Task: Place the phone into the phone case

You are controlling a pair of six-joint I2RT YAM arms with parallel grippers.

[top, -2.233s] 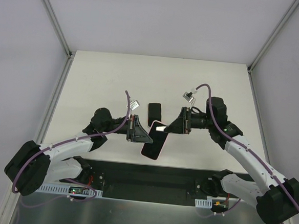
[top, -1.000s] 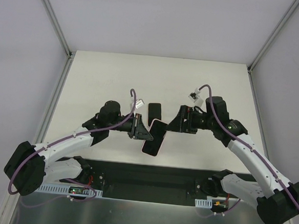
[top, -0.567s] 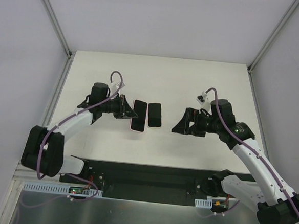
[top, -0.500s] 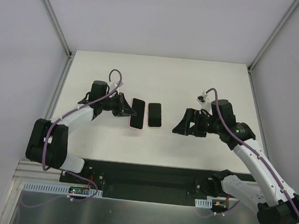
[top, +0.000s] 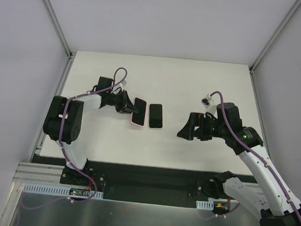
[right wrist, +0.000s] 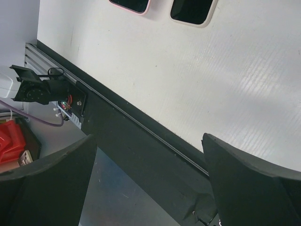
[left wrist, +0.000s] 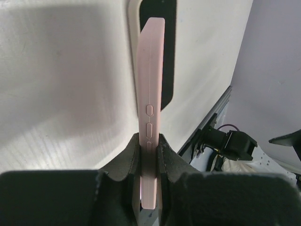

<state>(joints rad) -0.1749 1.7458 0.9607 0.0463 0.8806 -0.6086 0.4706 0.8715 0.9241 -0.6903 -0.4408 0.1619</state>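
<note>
The left gripper (left wrist: 149, 141) is clamped on one long side of the pink rubbery phone case (left wrist: 149, 70). Its two dark fingers (left wrist: 127, 155) press flat against the case's broad faces, and the edge with the oval button bumps is turned toward the wrist camera. The case juts out on both sides of the jaws, tilted over the white table (top: 194, 85); whether it touches the surface I cannot tell. Just beyond it, on the right, the black-faced, pale-rimmed phone (top: 156, 116) lies flat, clear of both jaws. Well to its right, the right gripper (right wrist: 148, 139) hangs spread wide, holding nothing.
</note>
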